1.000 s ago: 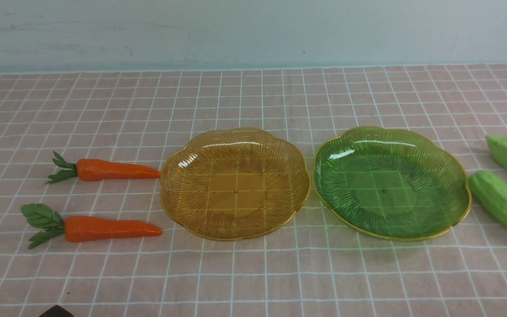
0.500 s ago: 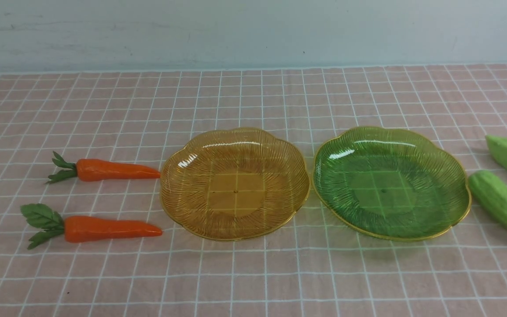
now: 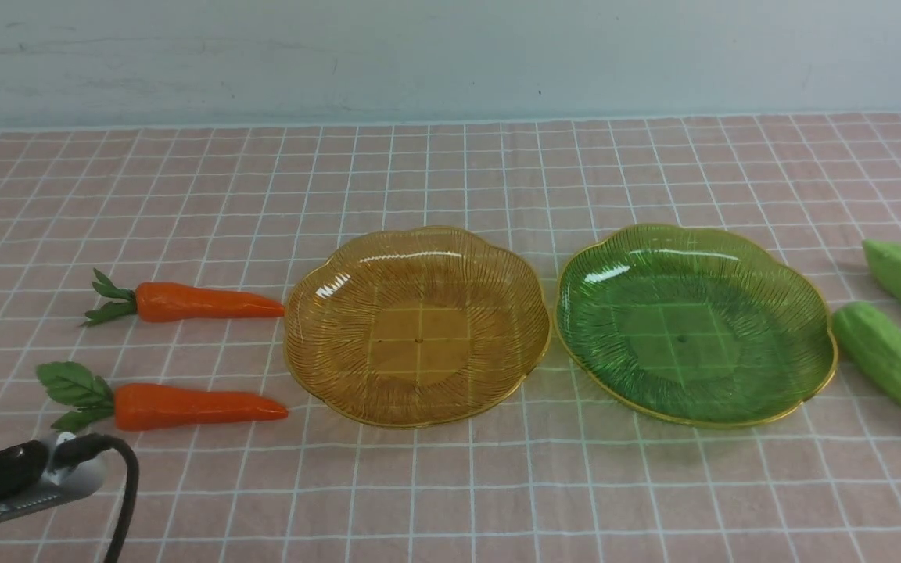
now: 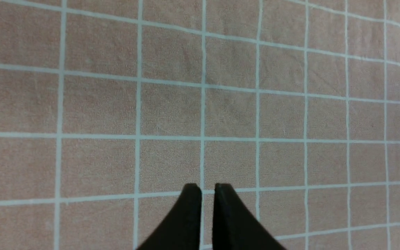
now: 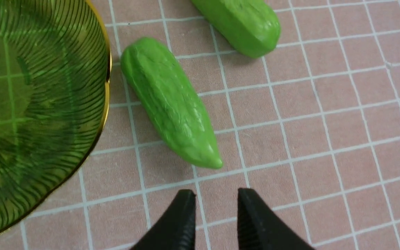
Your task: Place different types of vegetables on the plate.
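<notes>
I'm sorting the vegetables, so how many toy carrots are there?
2: one carrot nearest the robot, left of the amber plate; the other beyond it.

You see a pink tablecloth [image 3: 615,500] with a pale grid of crossing lines. Beyond its far edge, you see a pale wall [image 3: 435,62] bearing faint streaks and small dark specks.

The left arm [image 3: 36,477] is reaching in at the near left corner; its gripper [image 4: 207,189] is parting its fingertips slightly (just a sliver), while the right gripper [image 5: 217,194] is holding its own wider apart.
</notes>
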Available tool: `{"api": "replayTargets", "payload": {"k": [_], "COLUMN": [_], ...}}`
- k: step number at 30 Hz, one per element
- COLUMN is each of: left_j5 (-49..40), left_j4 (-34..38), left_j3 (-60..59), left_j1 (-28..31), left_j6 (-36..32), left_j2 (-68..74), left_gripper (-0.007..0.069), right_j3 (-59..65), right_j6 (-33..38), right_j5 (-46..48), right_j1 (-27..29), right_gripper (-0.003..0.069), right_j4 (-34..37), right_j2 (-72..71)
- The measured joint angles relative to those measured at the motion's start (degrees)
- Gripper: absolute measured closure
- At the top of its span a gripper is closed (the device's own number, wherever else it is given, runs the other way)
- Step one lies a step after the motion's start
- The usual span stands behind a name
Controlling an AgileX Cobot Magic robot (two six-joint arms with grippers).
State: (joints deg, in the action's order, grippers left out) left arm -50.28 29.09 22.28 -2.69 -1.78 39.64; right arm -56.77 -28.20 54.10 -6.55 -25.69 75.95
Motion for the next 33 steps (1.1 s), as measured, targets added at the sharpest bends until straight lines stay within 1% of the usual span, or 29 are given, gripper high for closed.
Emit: {"api": "replayTargets", "payload": {"k": [3,5,7,9,10,12,19,24,28,33], "left_j5": [0.0,0.0,0.0,0.0,0.0,0.0,0.0,0.0,0.0,0.0], "left_j4": [-0.36,-0.94,-1.09,-1.09,-1.09,-1.11,-1.11,-1.11,-1.11,-1.16], "left_j3": [0.0,0.0,0.0,0.0,0.0,0.0,0.0,0.0,0.05,0.05], "left_j1": [0.0,0.0,0.0,0.0,0.0,0.0,0.0,0.0,0.0,0.0], "left_j6": [-0.37,-0.49,-0.55,-0.55,-0.55,-0.55,-0.55,-0.55,-0.55,-0.55], "left_j2": [0.0,0.0,0.0,0.0,0.0,0.0,0.0,0.0,0.0,0.05], "left_gripper": [0.0573,0.0561,0.0554,0.0551,0.0551,0.055,0.054,0.054,0.054,0.054], "right_j3": [-4.4,-8.33,-11.78,-14.54,-15.83,-17.42,-19.75,-21.3,-21.78,-21.41], "right_j6": [2.47,4.55,5.6,6.33,6.77,8.03,10.77,13.35,16.05,17.7], "right_j5": [0.0,0.88,2.96,4.13,4.27,4.27,4.22,4.59,4.48,2.06], "right_j1": [0.0,0.0,0.21,1.56,2.52,4.31,6.87,7.4,7.46,7.57], "right_gripper": [0.0377,0.0269,0.0179,0.0129,0.0116,0.0109,0.0104,0.0104,0.0104,0.0121], "right_j4": [0.84,1.99,2.63,3.17,3.24,3.24,4.14,5.74,9.98,12.09], "right_j2": [6.25,11.68,16.82,22.63,24.94,28.5,35.11,36.77,38.12,41.24]}}
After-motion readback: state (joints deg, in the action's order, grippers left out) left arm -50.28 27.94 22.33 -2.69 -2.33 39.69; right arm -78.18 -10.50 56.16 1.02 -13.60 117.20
